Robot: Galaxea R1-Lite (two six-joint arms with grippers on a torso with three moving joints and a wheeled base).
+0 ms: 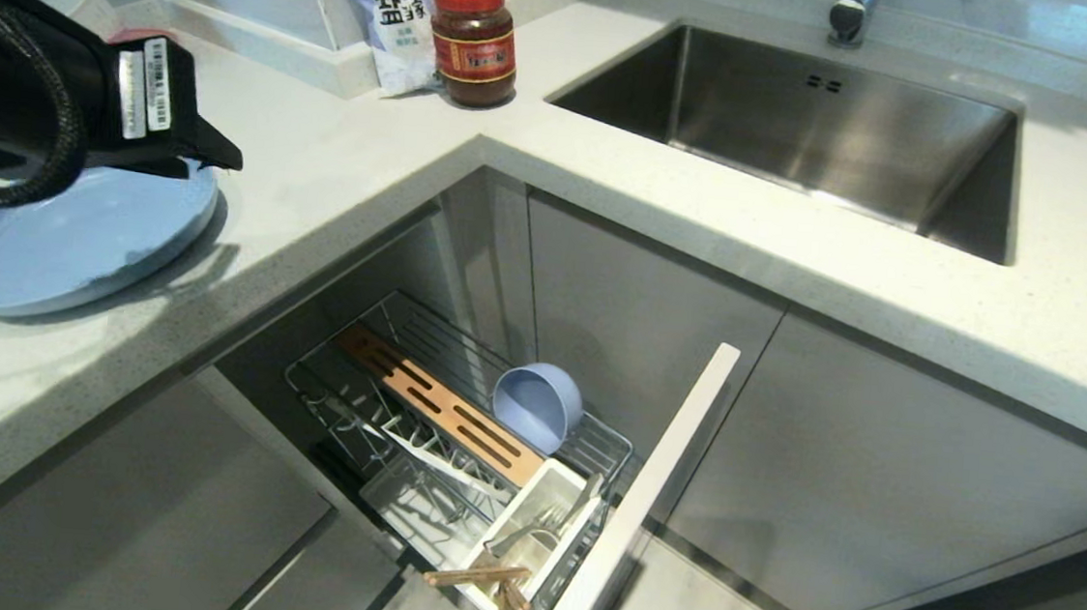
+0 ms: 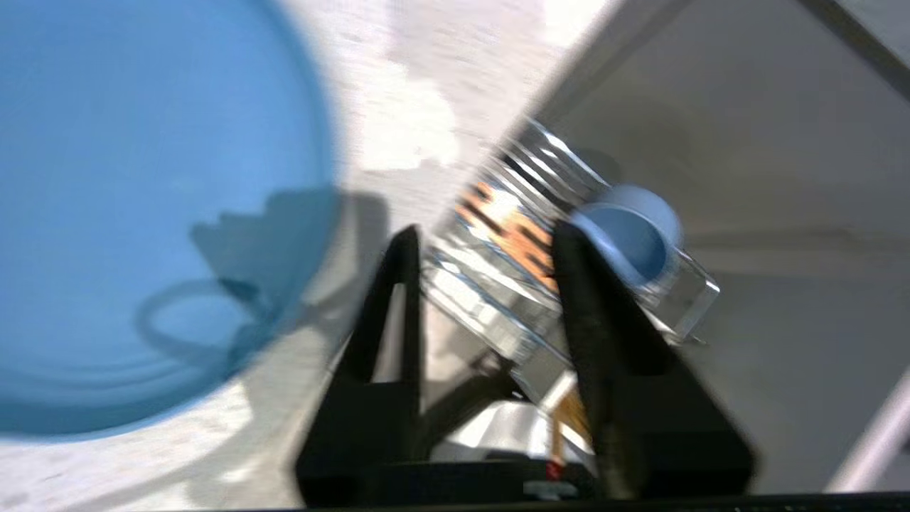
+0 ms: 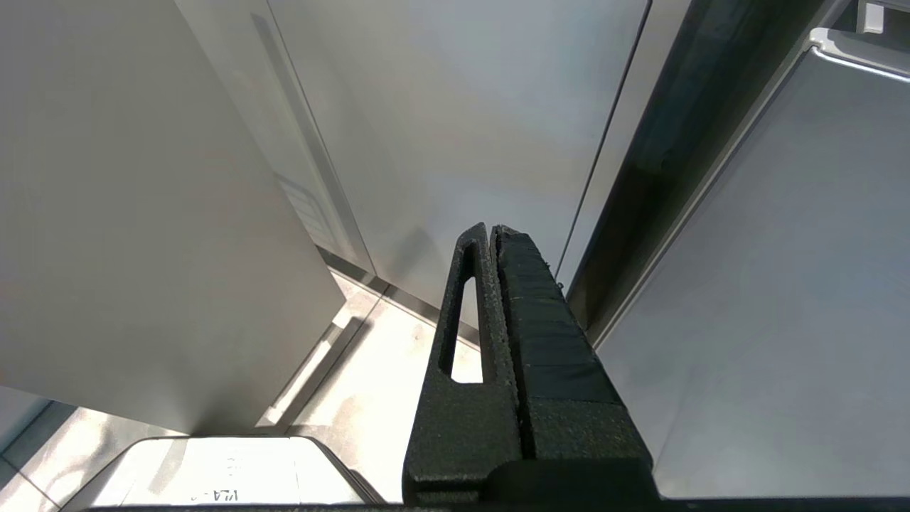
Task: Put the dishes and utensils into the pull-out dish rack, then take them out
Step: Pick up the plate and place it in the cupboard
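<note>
The chrome wire pull-out dish rack [image 1: 456, 434] holds a small round matte blue bowl [image 1: 537, 405] beside its slotted wooden strip, chopsticks [image 1: 483, 577] and silver cutlery [image 1: 540, 528] in its white caddy [image 1: 543, 499], while the wide blue plate [image 1: 73, 244] lies on the counter [image 1: 341, 163] under the left gripper [image 2: 483, 242], partly open and empty.

We lose the far rim of the light-blue plate [image 1: 73, 244] behind the left arm, and the left tool's [image 2: 483, 238] wrist view is smeared throughout. The faucet [image 1: 853, 9] is cut by the top edge. In the white cutlery caddy [image 1: 535, 537], the chopsticks [image 1: 478, 576] and metal cutlery [image 1: 536, 527] are too small to sort.
</note>
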